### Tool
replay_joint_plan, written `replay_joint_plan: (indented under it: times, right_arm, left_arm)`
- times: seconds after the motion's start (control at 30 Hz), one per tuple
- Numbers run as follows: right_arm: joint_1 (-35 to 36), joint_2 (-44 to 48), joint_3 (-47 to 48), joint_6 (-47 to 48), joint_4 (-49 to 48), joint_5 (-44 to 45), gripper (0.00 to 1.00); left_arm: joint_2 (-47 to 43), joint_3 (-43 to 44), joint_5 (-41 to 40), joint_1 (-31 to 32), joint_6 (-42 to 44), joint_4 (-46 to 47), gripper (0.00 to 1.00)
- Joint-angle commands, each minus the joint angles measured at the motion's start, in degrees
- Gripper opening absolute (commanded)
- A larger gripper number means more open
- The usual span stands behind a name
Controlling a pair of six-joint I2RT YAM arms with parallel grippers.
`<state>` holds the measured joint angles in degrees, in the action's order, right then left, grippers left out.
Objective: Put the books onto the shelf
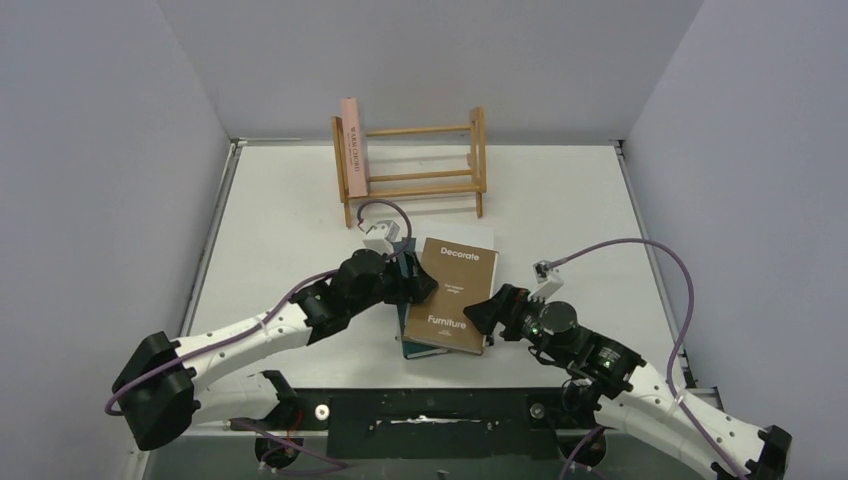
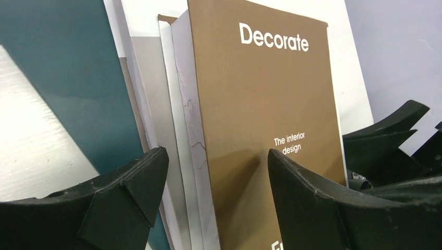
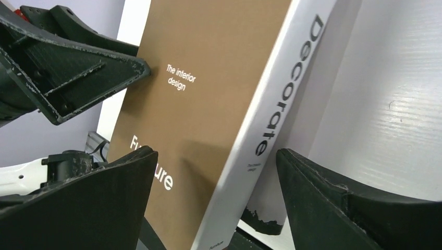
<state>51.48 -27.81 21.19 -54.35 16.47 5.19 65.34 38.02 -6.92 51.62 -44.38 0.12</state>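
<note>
white tabletop (image 1: 280, 230) under everything, boxed in by plain grey-lilac walls (image 1: 100, 150) on three sides. the right jaws are spread wide and pinching nothing, the left jaws are partly shut.

the brown "decorate" book (image 1: 455, 290) lies on top of a small stack in the middle of the table. on the left wrist cam its page edge and front cover sit right in the gap of the left gripper (image 2: 216, 166). on the right wrist cam its white spine runs between the jaws of the right gripper (image 3: 216, 161), with slack on both sides. can't tell if either finger actually touches it.

off the outer side of the left jaws i can see a grey book (image 2: 148, 78) and a dark teal book (image 2: 68, 78) poking out from under the brown one.

the two grippers face each other across the cover, so each is the closest thing in the other's way. the left one's fingers show up just past the right jaws.

well beyond both jaws, at the far edge, the light-wood shelf (image 1: 420, 130) has a pink book (image 1: 351, 150) upright against its left post. purple cables (image 1: 640, 245) loop off both wrists.
</note>
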Motion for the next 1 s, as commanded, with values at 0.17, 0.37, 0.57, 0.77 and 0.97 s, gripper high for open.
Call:
replay_joint_plan:
  times: [0.17, 0.37, 0.57, 0.77, 0.97]
  right_arm:
    - [0.3, 1.5, -1.1, -1.1, -3.7, 0.7, 0.89]
    - [0.2, -2.3, -1.3, 0.5, -6.8, 0.6, 0.89]
    - [0.2, -2.2, 0.9, 0.8, -5.3, 3.3, 0.89]
    - [0.1, -3.2, 3.1, 2.6, -3.2, 4.4, 0.9]
    - [0.2, -1.7, 6.3, 2.6, 1.9, 8.4, 0.9]
  left_arm:
    - [2.8, 6.0, 0.9, 0.5, 1.0, 4.1, 0.7]
    - [1.8, 5.2, 1.1, 0.4, 0.7, 3.6, 0.7]
    - [-1.1, 2.6, 0.7, 0.5, -0.5, 4.3, 0.7]
    - [-2.3, 2.1, 0.9, 0.5, -0.6, 4.5, 0.7]
    - [-2.6, 1.3, 0.8, 0.5, -1.0, 4.8, 0.7]
